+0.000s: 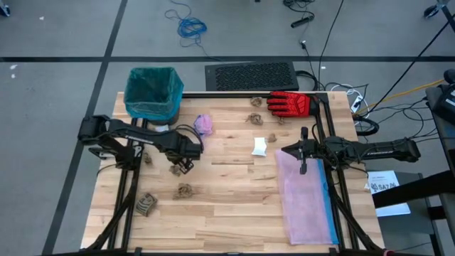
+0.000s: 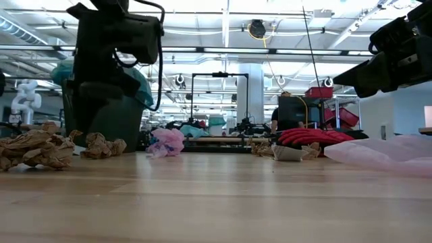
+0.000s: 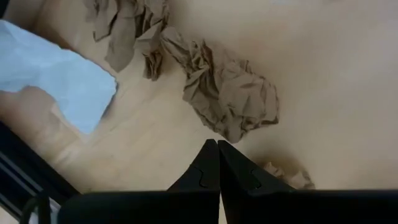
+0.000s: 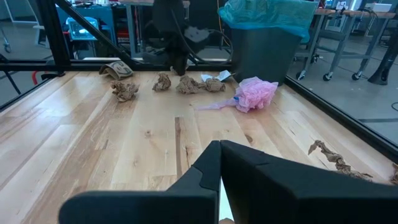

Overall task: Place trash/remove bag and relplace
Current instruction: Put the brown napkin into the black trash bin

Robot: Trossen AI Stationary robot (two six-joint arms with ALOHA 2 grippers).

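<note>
The left gripper [image 1: 186, 166], fingers pressed together and empty, is hanging over a brown wad [image 3: 227, 99] lying just ahead of its tips, its long axis running diagonally away. The right gripper [image 1: 303, 162], also shut, is waiting well apart, so the left is nearer.

Teal bag [image 1: 152, 91] lines the bin, brown paper wads [image 1: 185, 190] sit on the pale wood surface [image 1: 227, 206]. Glove's [image 1: 290, 104] red and black, the flat bag [image 1: 306, 195] pinkish-lilac.
</note>
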